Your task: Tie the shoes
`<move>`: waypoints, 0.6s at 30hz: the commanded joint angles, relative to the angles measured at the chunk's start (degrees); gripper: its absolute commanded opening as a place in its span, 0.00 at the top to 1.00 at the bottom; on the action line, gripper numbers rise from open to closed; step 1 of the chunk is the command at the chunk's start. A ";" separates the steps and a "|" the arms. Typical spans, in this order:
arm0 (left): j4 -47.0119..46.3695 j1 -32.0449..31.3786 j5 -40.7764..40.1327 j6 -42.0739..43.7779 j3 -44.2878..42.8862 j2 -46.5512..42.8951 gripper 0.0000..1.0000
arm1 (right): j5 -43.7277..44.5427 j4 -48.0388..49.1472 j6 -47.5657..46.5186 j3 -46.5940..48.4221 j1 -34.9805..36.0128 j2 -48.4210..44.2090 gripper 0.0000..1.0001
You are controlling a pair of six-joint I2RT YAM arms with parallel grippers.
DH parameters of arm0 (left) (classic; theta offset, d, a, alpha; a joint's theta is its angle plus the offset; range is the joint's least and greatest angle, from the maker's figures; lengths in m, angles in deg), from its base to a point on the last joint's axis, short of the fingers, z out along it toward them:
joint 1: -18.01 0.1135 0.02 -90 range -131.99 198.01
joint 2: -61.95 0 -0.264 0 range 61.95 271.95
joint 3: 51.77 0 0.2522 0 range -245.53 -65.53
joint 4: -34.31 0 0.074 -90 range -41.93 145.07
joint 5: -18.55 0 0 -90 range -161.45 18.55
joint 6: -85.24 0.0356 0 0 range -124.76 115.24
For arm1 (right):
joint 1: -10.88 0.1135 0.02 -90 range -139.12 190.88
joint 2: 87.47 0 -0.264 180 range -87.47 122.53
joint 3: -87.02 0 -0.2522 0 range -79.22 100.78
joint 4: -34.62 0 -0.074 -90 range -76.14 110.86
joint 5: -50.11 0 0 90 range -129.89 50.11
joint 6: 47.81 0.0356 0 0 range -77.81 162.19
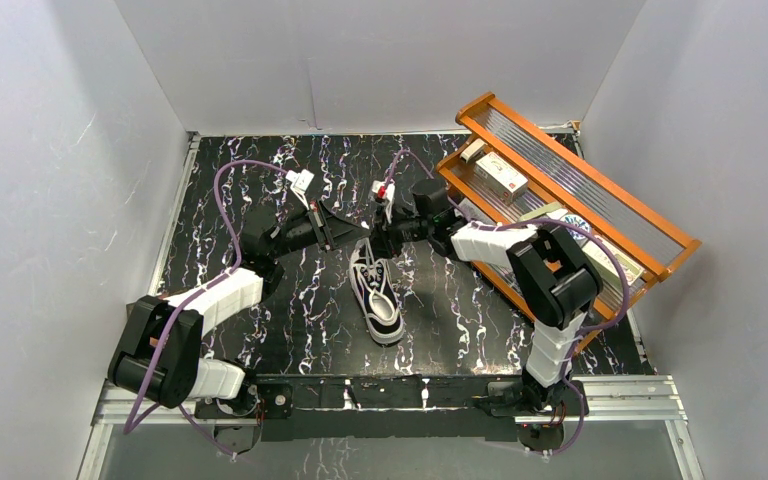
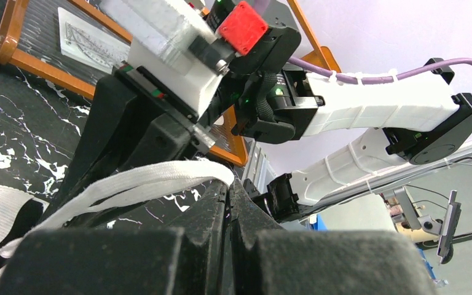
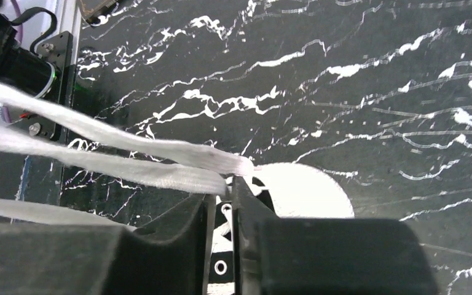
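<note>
While the left gripper [image 2: 228,187] and the right gripper [image 3: 224,187] each pinch the white laces [image 3: 160,175], a hard pull can slip them loose or drag the shoe [image 1: 380,300].

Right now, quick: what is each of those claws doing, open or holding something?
Left gripper: closed, pinching a white lace.
Right gripper: nearly closed, pinching a loop of lace.

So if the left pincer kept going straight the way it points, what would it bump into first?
Most likely the right pincer. The left pincer, shut on the white lace, points straight at it, and nothing else shows between them, though depth is hard to judge.
</note>
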 commanded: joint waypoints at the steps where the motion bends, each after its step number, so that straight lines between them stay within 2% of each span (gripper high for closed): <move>1: -3.44 0.30 -0.09 0.14 -1.09 -2.46 1.00 | 3.97 0.01 -1.05 1.81 0.40 -1.04 0.86; 3: -3.32 0.31 -0.96 0.70 -0.94 -2.46 1.00 | 6.56 -5.32 -1.58 2.69 0.17 -2.92 1.00; 7: -0.37 0.65 -5.43 2.97 -0.27 -3.51 1.00 | 13.23 -24.95 -2.96 7.58 0.05 -6.83 1.00; 11: 2.77 0.92 -6.27 4.68 -0.69 -4.26 1.00 | 17.50 -30.93 -4.36 6.07 -0.15 -12.85 1.00; 16: 9.53 0.97 -6.53 6.34 -2.31 -4.05 1.00 | 13.70 -39.74 -10.80 8.10 -0.15 -14.36 1.00; 18: 11.58 1.02 -6.33 6.68 -3.06 -3.64 1.00 | 8.42 -40.15 -13.97 7.87 -0.19 -15.24 1.00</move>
